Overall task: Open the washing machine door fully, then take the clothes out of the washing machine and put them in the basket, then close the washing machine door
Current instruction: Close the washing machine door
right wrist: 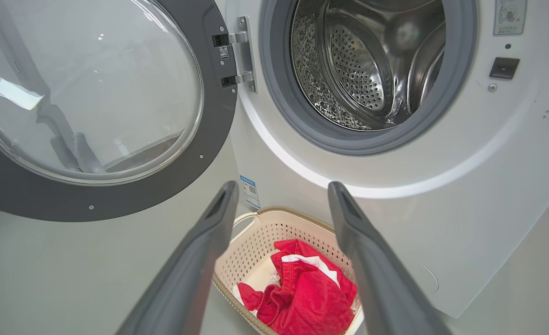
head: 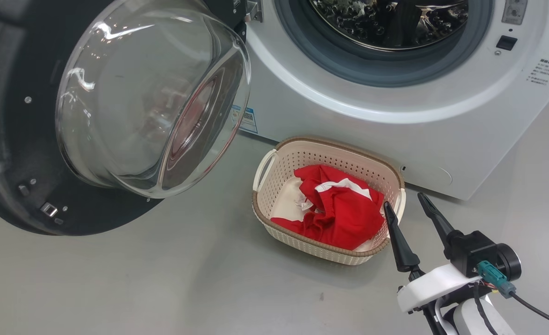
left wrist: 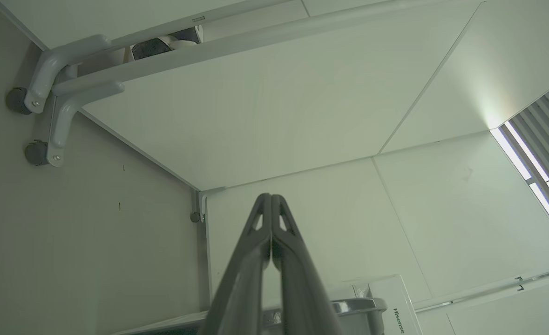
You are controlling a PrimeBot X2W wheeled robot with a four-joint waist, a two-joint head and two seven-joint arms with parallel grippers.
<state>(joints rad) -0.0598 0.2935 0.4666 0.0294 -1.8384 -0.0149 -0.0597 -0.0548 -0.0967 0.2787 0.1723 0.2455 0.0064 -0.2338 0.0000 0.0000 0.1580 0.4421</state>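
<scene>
The large round, black-rimmed washing machine door, with a bulging clear glass bowl at its centre, takes up the upper left of the head view and stands wide open on its metal hinge. Across the top of that frame, to the door's right, is the big white box-shaped washing machine. Its grey rubber gasket rings the perforated steel drum, and what shows of the drum is bare metal. A small blue label sticker sits low on the machine's front, just beside the glass bowl.

At frame centre the small cream rectangular plastic basket, with perforated sides and a brown woven-look rim, stands on the grey floor just in front of the machine's lower panel. The bright red soft fabric clothes, trimmed in white, lie crumpled inside it, with a small white tag on their left.

At the lower right, the right gripper has its 2 long dark fingers spread apart and holds nothing. Its tips point up the frame just beside the basket's right end, and I cannot tell whether the nearer finger touches the rim. In the right wrist view those 2 fingers frame the basket at bottom centre.

In the left wrist view the left gripper, at lower centre, has its 2 fingers pressed together tip to tip with nothing between them. It points at pale wall panels.
</scene>
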